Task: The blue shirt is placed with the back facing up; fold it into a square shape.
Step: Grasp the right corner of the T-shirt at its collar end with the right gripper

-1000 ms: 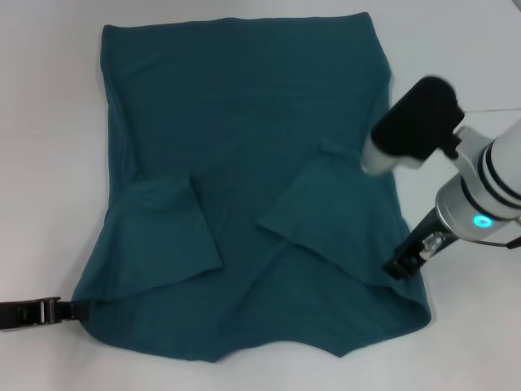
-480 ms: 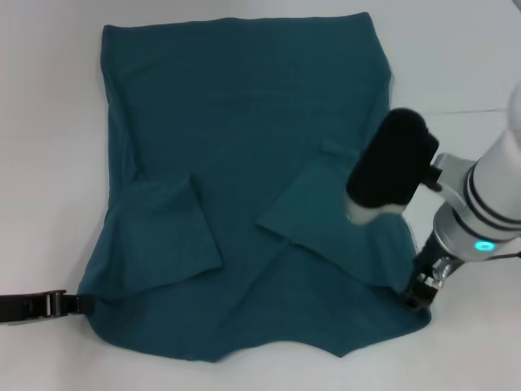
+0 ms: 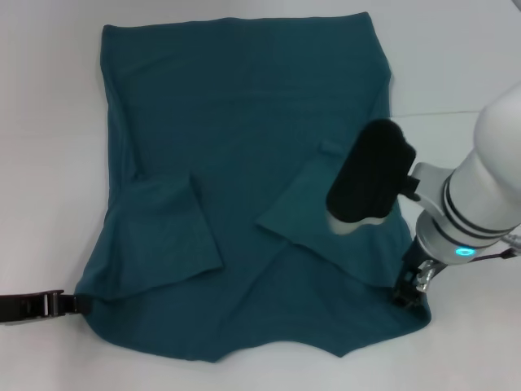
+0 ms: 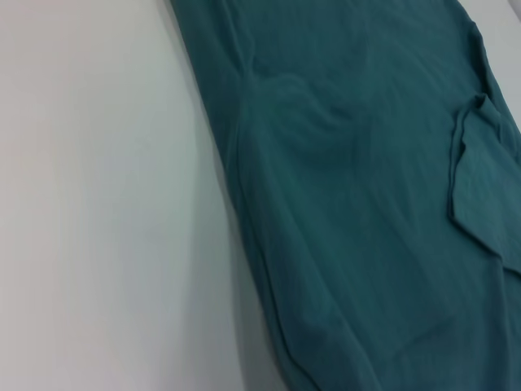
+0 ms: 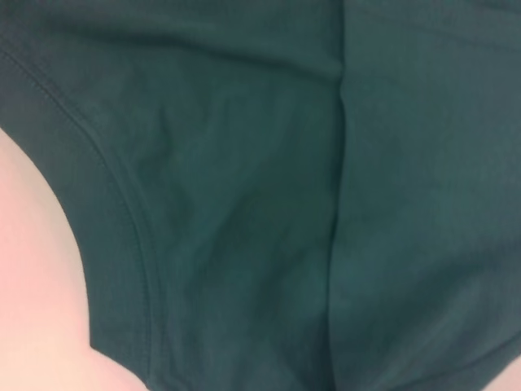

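The blue shirt (image 3: 244, 122) lies spread flat on the white table, plain side up, with both sleeves folded inward over the body. My left gripper (image 3: 72, 304) lies low on the table at the shirt's near left corner, touching its edge. My right gripper (image 3: 409, 292) is down at the shirt's near right corner, under the white arm. The left wrist view shows the shirt's side edge (image 4: 350, 204) with a folded sleeve. The right wrist view is filled with shirt fabric (image 5: 244, 204), its hemmed edge and a seam, seen from very close.
The white table (image 3: 49, 122) surrounds the shirt, with bare surface to the left, right and far side. My right arm's black wrist camera (image 3: 370, 179) hangs over the shirt's right folded sleeve. Bare table also shows in the left wrist view (image 4: 98, 204).
My right arm has turned slightly, its gripper staying by the shirt's near right corner. My left gripper has stayed at the shirt's edge.
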